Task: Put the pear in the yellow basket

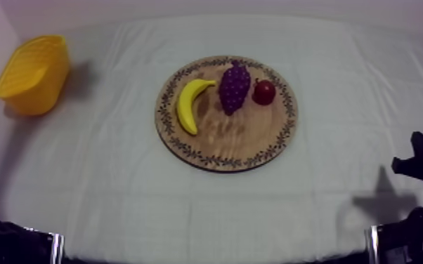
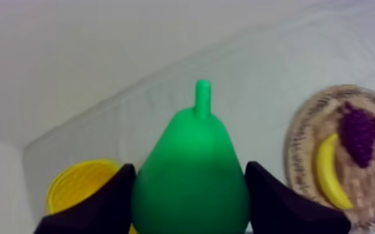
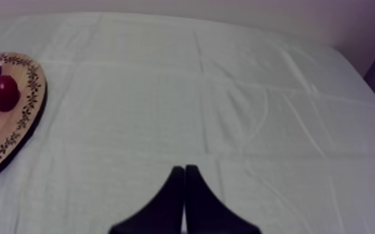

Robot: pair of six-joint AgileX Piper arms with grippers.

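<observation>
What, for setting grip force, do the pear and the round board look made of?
The pear: probably moulded plastic, one even bright green, stem included, smooth with little shine. The round board: looks like wood, pale brown with streaky grain, matt; the dark leaf pattern on its rim seems printed or burnt in.

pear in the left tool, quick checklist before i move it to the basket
1. Pear clamped in left tool, a finger on each side: ok.
2. Pear centred in the grip, stem clear: ok.
3. Pear over the yellow basket: not ok, the basket shows beside one finger, not under the pear.
4. Clearance above the basket rim: ok.
5. Right tool shut, over bare cloth, away from the basket: ok.
6. Banana, grapes and small red fruit on the wooden board: ok.
</observation>
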